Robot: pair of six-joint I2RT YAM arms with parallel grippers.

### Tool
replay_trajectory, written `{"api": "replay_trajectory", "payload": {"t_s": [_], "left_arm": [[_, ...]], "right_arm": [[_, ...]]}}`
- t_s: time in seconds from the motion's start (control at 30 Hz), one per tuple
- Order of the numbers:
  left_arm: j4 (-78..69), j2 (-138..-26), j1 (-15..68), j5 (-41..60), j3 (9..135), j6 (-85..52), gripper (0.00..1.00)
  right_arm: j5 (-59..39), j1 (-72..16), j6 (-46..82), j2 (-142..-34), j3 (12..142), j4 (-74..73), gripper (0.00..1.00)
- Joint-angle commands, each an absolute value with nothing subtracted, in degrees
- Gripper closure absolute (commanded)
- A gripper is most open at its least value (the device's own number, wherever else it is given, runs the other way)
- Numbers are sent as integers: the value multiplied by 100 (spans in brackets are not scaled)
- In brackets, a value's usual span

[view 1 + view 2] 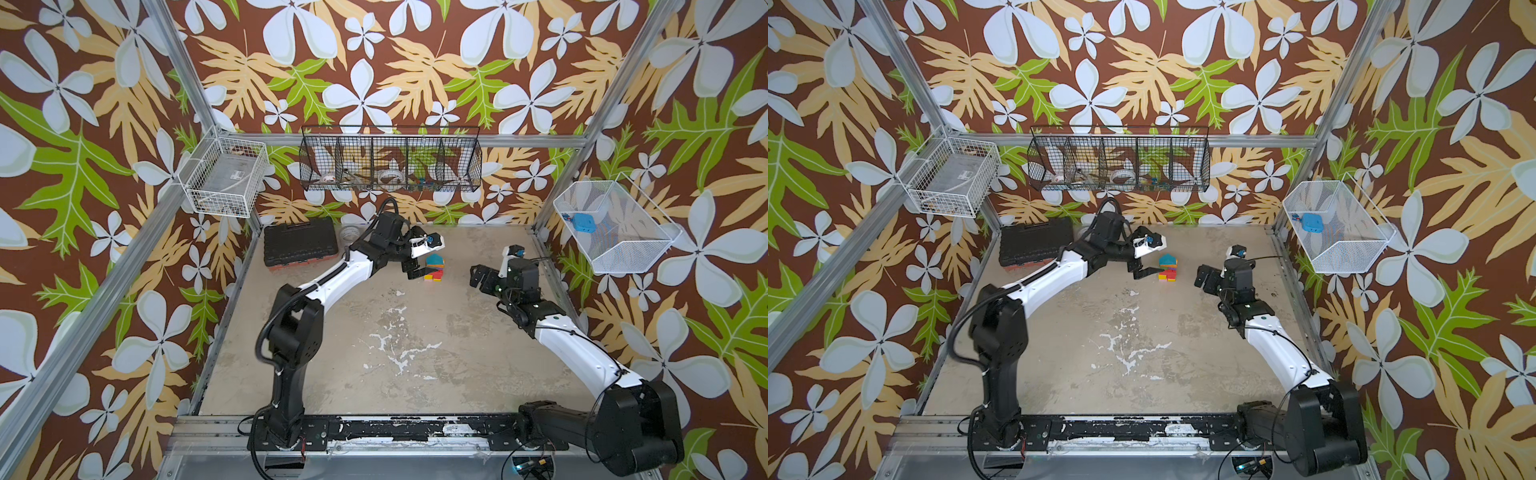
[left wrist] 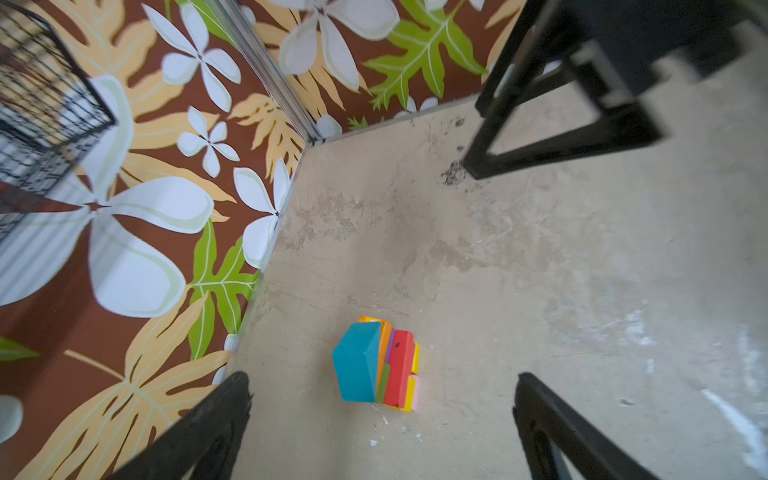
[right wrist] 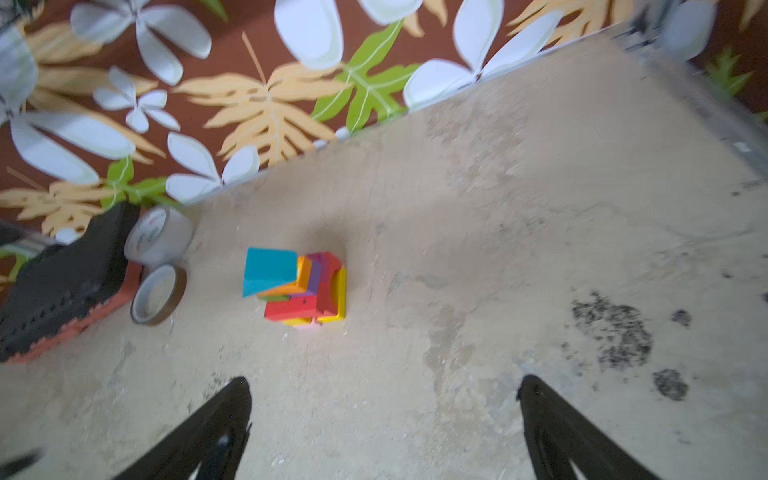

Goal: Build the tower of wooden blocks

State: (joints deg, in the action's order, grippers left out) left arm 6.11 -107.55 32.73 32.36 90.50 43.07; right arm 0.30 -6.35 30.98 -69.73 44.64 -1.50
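The tower [image 1: 434, 268] [image 1: 1168, 268] stands toward the back middle of the table in both top views. It is a small stack of wood blocks with yellow and pink at the base, red, orange, purple and green above, and a teal roof-shaped piece [image 2: 359, 368] on top. My left gripper [image 1: 415, 267] [image 1: 1142, 268] [image 2: 382, 384] hangs just left of the tower, open and empty, not touching it. My right gripper [image 1: 478, 278] [image 1: 1206, 280] [image 3: 384, 384] is open and empty, well to the right of the tower [image 3: 297, 286].
A black toolbox [image 1: 299, 245] lies at the back left. Two tape rolls [image 3: 158, 270] sit by the toolbox. Wire baskets hang on the back wall [image 1: 390, 160], left wall [image 1: 226, 176] and right wall [image 1: 615, 226].
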Motion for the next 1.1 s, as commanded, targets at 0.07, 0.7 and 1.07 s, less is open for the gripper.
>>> {"api": "replay_trajectory", "payload": {"t_s": [0.07, 0.7, 1.07], "left_arm": [[-2568, -8792, 3233, 1800, 6261, 2248, 0], [-4722, -7538, 2125, -3366, 2198, 819, 0], [-7713, -8034, 912, -1641, 609, 101, 0]], "right_arm": [[971, -345, 3345, -7047, 4255, -1185, 0], [2851, -661, 563, -8380, 1869, -5568, 6], [1210, -457, 133, -8437, 1043, -7095, 0]]}}
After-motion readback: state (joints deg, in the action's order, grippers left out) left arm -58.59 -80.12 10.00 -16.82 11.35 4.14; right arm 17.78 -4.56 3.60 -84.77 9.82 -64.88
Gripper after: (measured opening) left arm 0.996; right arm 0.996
